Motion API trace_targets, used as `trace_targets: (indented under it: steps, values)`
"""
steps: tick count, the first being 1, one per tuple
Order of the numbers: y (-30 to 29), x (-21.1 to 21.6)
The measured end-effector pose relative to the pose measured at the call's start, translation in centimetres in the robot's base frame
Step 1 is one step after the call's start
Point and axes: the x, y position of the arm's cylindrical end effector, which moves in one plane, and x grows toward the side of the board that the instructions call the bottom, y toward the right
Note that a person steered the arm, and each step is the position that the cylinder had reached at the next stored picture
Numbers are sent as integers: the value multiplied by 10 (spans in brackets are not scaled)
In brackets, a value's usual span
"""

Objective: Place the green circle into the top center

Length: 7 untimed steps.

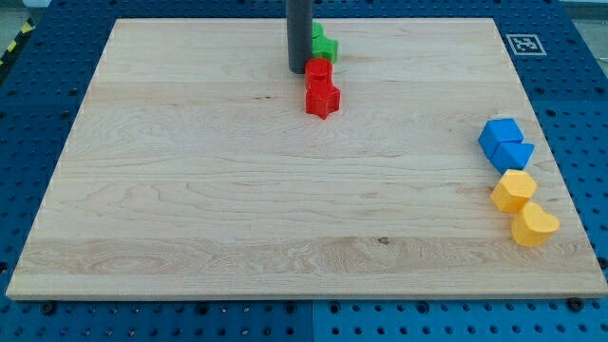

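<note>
Smooth dark rod, no jaws, holds nothing; my tip [297, 71] on pale wood-grain board [190, 190]. Green block [325, 45], shape unclear, just right-behind tip, top centre. Red star block [322, 98] just below-right.

Red blocks [320, 86] and green block [324, 45] crowd my tip [297, 70].

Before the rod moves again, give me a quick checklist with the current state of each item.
1. My tip in view: ok, at the view's top center, just left of the red blocks.
2. Green block located: ok, right of the rod, partly hidden; shape cannot tell.
3. Green block already in top center: ok, it looks so.
4. Tip touching green block: cannot tell.
5. Red blocks apart from green: not ok, the upper one sits against it.
6. Blue blocks and yellow blocks out of the way: ok, view's right edge.
</note>
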Motion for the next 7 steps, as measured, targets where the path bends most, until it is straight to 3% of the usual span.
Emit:
trace_targets:
  steps: [2,4,7]
  values:
    - [-38,0]
    - [-40,0]
    - [-70,-53]
